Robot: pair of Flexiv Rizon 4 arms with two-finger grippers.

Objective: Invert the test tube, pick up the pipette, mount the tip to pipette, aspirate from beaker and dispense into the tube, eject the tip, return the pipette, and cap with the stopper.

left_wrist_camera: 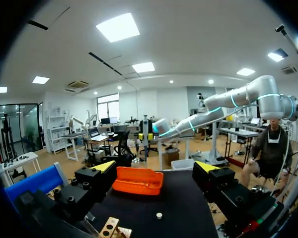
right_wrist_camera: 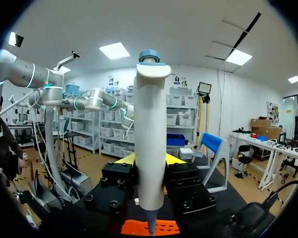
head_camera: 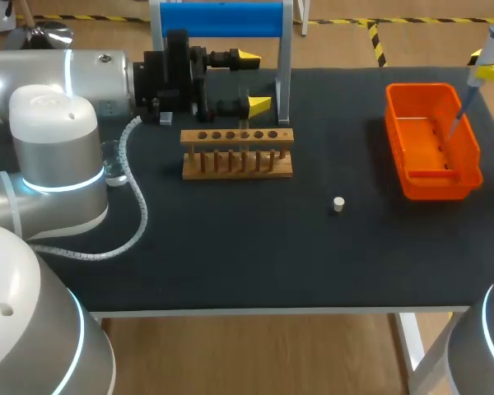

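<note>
Presently the right pincer is closed on the white pipette. It holds the barrel upright, with a finger on either side and the plunger end above. The nozzle points straight down below the fingers, over the orange bin directly beneath this pincer. In my judgement the step in hand is ejecting the tip. Whether a disposable tip is on the nozzle cannot be told from these views.

The left pincer is wide open and holds nothing. The wooden rack is just under and ahead of it. The small white stopper lies on the table further ahead, and the bin is beyond that. The blue stand is close beside this pincer.

Assessment of the next move:
- If the tip is on, press the ejector with the nozzle kept inside the bin walls.
- Then carry the pipette across to the blue stand, clear of the left pincer that sits in front of it.
- The stopper remains to be fitted.
</note>
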